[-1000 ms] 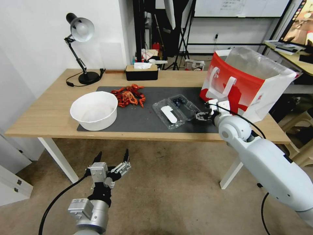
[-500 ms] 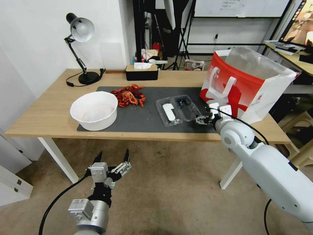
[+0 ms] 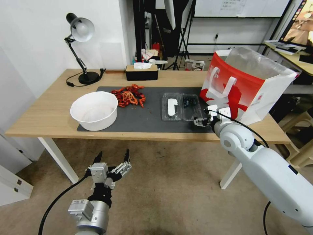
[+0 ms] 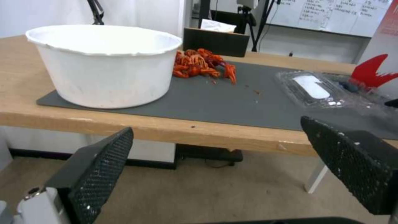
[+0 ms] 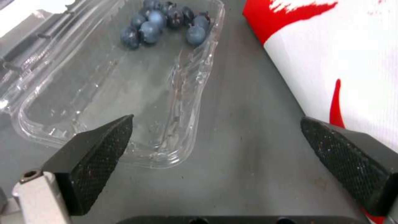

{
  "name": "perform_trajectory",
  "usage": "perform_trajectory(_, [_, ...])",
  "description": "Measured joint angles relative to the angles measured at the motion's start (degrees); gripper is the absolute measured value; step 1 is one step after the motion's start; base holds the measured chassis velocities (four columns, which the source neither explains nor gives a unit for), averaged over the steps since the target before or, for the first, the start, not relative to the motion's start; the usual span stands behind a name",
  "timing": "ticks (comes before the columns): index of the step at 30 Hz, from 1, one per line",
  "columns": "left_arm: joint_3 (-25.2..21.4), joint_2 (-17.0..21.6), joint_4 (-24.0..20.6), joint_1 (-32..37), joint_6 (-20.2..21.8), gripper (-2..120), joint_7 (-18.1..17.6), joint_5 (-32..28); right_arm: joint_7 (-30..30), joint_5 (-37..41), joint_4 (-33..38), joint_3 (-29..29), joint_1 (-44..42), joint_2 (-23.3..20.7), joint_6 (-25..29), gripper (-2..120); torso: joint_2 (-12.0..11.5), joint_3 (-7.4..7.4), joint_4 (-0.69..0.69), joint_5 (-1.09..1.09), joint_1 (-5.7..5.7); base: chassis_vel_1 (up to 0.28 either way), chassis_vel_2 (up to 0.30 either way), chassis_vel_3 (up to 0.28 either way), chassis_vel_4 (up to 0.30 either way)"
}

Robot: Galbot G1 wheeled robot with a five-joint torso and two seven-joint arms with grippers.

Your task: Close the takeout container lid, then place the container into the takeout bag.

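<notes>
We are looking at the takeout container lying open and flat on the dark grey mat, both clear halves side by side. The lid, the half with the white oblong sticker, is lying on the left, and the half holding the blueberries is lying on the right, nearer the takeout bag. The berries are sitting bunched at the far end of their half.

Our right gripper is hovering low over the mat just beside the near right corner of the container, between it and the bag. Its jaws are standing spread wide and holding nothing; in the right wrist view one finger is showing over the near edge of the berry half and the other is showing close to the bag's red-and-white wall. We cannot tell whether any fingertip is touching the plastic.

The bag is standing upright at the right end of the wooden table, its mouth open and its silvery lining showing, with the white handles hanging on the side facing us.

Our left gripper is waiting below the table's front edge, over the floor, jaws apart and empty.

Farther left on the mat, a large white bowl is sitting near a heap of red crayfish. A black tissue box and a desk lamp are standing along the far side of the table.
</notes>
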Motion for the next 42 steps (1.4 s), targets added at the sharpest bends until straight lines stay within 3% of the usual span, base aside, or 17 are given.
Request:
perform_trajectory(7, [-0.1,0.1,-0.2,0.0,0.0,100,0.0,0.0,-0.5,0.2,0.8,1.4,0.2,0.1,0.0,100,0.0,0.0,0.0,0.0,0.0,0.0,0.0,0.0,0.0])
perform_trajectory(14, [-0.1,0.0,-0.2,0.0,0.0,100,-0.1,0.0,-1.0,1.2,7.1,6.5,-4.1,0.1,1.8,100,0.0,0.0,-0.01,0.0,0.0,0.0,0.0,0.0,0.0])
perform_trajectory(18, [-0.1,0.0,-0.2,0.0,0.0,100,-0.1,0.0,-1.4,0.5,12.7,10.1,-10.6,-0.3,8.3,100,0.0,0.0,0.0,-0.01,0.0,0.0,0.0,0.0,0.0])
perform_trajectory(20, [-0.1,0.0,-0.2,-0.1,-0.2,100,-0.1,-0.1,-2.7,-3.4,16.2,12.2,-16.3,0.1,15.9,100,0.0,-0.01,-0.02,0.0,0.0,0.0,0.0,0.0,0.0])
perform_trajectory(21, [-0.1,0.0,-0.2,-0.1,-0.2,100,-0.1,-0.1,-2.7,-3.4,16.2,12.2,-16.3,0.1,15.9,100,0.0,-0.01,-0.02,0.0,0.0,0.0,0.0,0.0,0.0])
perform_trajectory(23, [-0.1,0.0,-0.3,-0.1,-0.4,100,-0.1,-0.2,-4.1,-8.3,19.6,15.1,-22.5,1.7,23.1,100,0.0,0.0,0.01,0.0,0.01,0.0,0.0,0.0,0.0])
perform_trajectory(24, [-0.1,0.0,-0.3,-0.1,-0.4,100,-0.1,-0.2,-4.1,-8.3,19.6,15.1,-22.5,1.7,23.1,100,0.0,0.0,0.01,0.0,0.01,0.0,0.0,0.0,0.0])
perform_trajectory(27, [0.0,0.0,-0.2,-0.2,-0.6,100,0.1,-0.2,-8.0,-14.4,23.1,20.9,-32.6,4.8,31.7,100,0.0,0.0,-0.02,0.0,0.0,0.0,0.0,0.0,0.0])
perform_trajectory(28, [0.0,0.0,-0.2,-0.2,-0.6,100,0.1,-0.2,-8.0,-14.4,23.1,20.9,-32.6,4.8,31.7,100,0.0,0.0,-0.02,0.0,0.0,0.0,0.0,0.0,0.0])
perform_trajectory(31, [0.1,0.2,0.1,-0.5,-0.8,100,0.3,-0.3,-14.2,-21.5,24.2,25.6,-42.2,8.9,42.8,100,0.0,-0.01,0.0,0.0,0.0,0.0,0.0,0.0,0.0])
perform_trajectory(34, [0.2,0.3,0.1,-0.6,-0.8,100,0.3,-0.4,-15.7,-23.2,24.4,26.6,-44.8,10.1,45.8,100,0.0,0.0,-0.01,0.0,0.0,0.0,0.0,0.0,0.0])
perform_trajectory(36, [0.3,0.5,0.3,-0.8,-0.9,100,0.4,-0.6,-19.5,-28.4,25.0,28.9,-52.7,13.9,53.4,100,0.0,0.0,-0.01,-0.01,0.0,0.0,0.0,0.0,0.0])
perform_trajectory(42, [0.8,0.7,0.6,-1.1,-0.9,100,0.5,-0.6,-22.6,-33.1,23.3,31.0,-60.6,18.2,60.6,100,0.0,0.0,0.0,-0.01,0.0,0.0,0.0,0.0,0.0])
